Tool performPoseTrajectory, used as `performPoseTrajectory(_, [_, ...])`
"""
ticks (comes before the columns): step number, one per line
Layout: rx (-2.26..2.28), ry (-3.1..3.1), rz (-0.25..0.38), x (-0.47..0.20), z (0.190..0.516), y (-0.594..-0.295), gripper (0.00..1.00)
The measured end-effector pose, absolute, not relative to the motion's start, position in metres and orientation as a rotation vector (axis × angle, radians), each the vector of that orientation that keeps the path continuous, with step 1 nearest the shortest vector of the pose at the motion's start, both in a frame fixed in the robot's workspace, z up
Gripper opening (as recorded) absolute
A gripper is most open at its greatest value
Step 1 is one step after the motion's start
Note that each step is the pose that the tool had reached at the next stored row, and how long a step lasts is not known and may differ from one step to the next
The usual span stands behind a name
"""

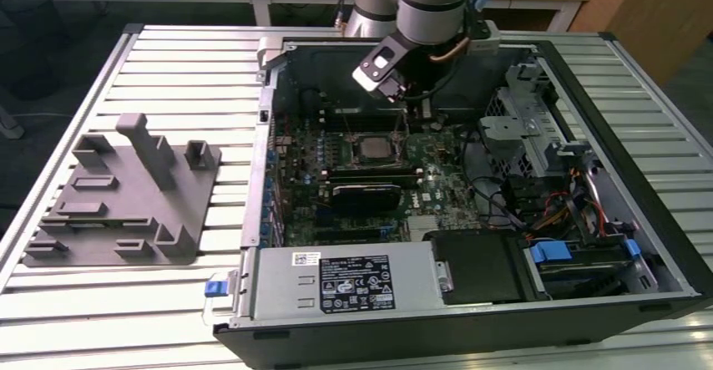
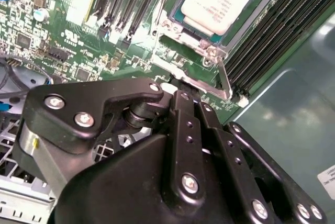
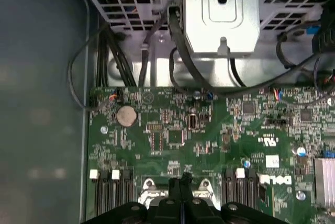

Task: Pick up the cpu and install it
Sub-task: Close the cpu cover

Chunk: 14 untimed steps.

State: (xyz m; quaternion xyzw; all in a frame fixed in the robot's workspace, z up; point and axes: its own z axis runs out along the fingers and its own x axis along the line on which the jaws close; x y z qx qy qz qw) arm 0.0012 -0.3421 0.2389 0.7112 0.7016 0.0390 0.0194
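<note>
The cpu (image 2: 217,1) lay flat in its socket (image 2: 184,70) on the green motherboard (image 3: 172,130), silver top up, with the socket's metal frame around it. It was not in the gripper. By its look it was a light, stiff, thin square with a slick metal top. It was likely fragile on the underside, so the safest hold would be by two opposite edges, kept level and never pressed on the face.

In the first wrist view the gripper (image 3: 183,182) had its fingers together with nothing between them. It hung over the board close beside the socket, apart from the cpu.

Fine grey print covered the cpu's top, too small to make out. White lettering was printed on the board, and a black-and-white label (image 1: 356,282) sat on the silver power supply box at the near end of the open computer case (image 1: 669,245).

The case lay on its side on the slatted counter (image 1: 179,61). Well apart, toward the exterior view's left, stood a grey tray (image 1: 123,203) with upright posts.
</note>
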Motion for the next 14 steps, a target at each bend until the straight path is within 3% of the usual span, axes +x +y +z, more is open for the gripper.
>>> performPoseTrajectory(9, [2.209,2.179,0.117,-0.0001,0.2388,-0.3421,0.11])
performPoseTrajectory(14, [2.245,2.213,0.041,0.0006,0.2383,-0.3421,0.11])
